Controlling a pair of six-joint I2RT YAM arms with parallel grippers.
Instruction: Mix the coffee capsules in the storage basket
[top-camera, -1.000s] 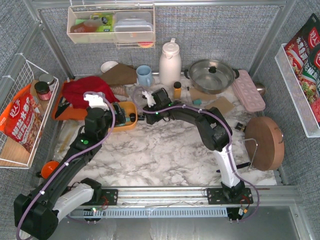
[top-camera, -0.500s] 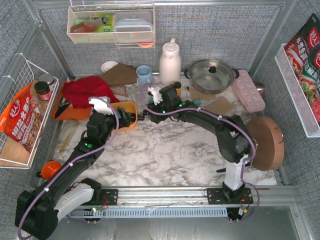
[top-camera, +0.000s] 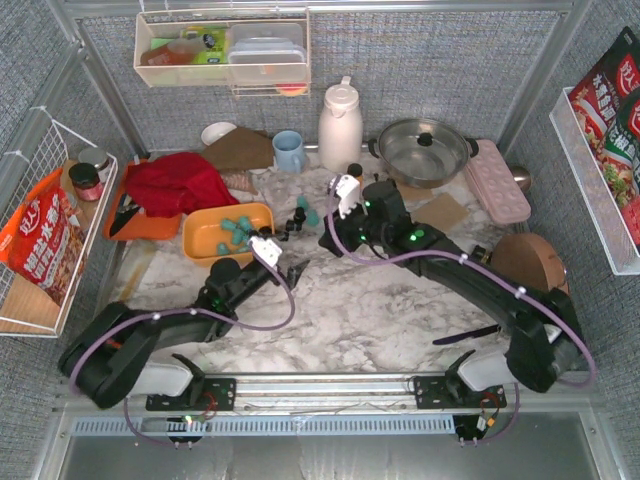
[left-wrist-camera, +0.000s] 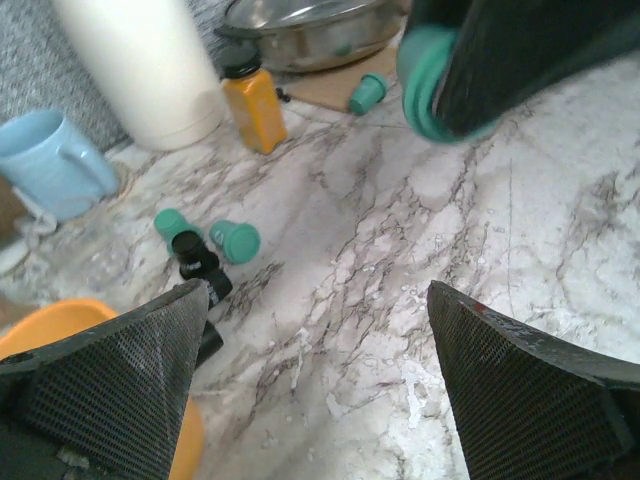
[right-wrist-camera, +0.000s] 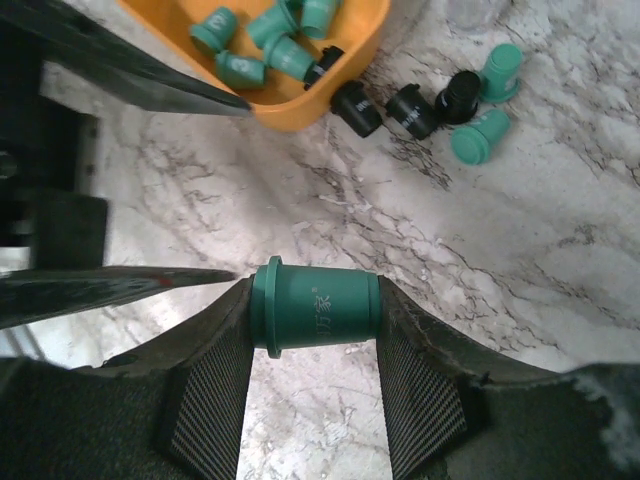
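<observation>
The orange storage basket (top-camera: 197, 236) holds several teal coffee capsules (top-camera: 236, 228); the right wrist view shows them with one black capsule in the basket (right-wrist-camera: 275, 95). Loose black capsules (right-wrist-camera: 410, 110) and teal ones (right-wrist-camera: 482, 135) lie on the marble just right of the basket (top-camera: 303, 213). My right gripper (right-wrist-camera: 315, 330) is shut on a teal capsule (right-wrist-camera: 315, 305) and holds it above the marble, right of the basket (top-camera: 336, 241). My left gripper (left-wrist-camera: 320, 400) is open and empty, well above the marble in front of the basket's right end (top-camera: 293, 268).
An amber bottle (left-wrist-camera: 250, 100), a white thermos (top-camera: 340, 125), a blue mug (top-camera: 289, 150) and a steel pot (top-camera: 424, 150) stand behind. One teal capsule (left-wrist-camera: 368, 93) lies by the pot. An orange board under a red cloth (top-camera: 175, 183) sits left of the basket.
My left gripper has left the basket and come down a little, still well above the marble in front of its right end. My right gripper has moved up and slightly right, away from the basket.
</observation>
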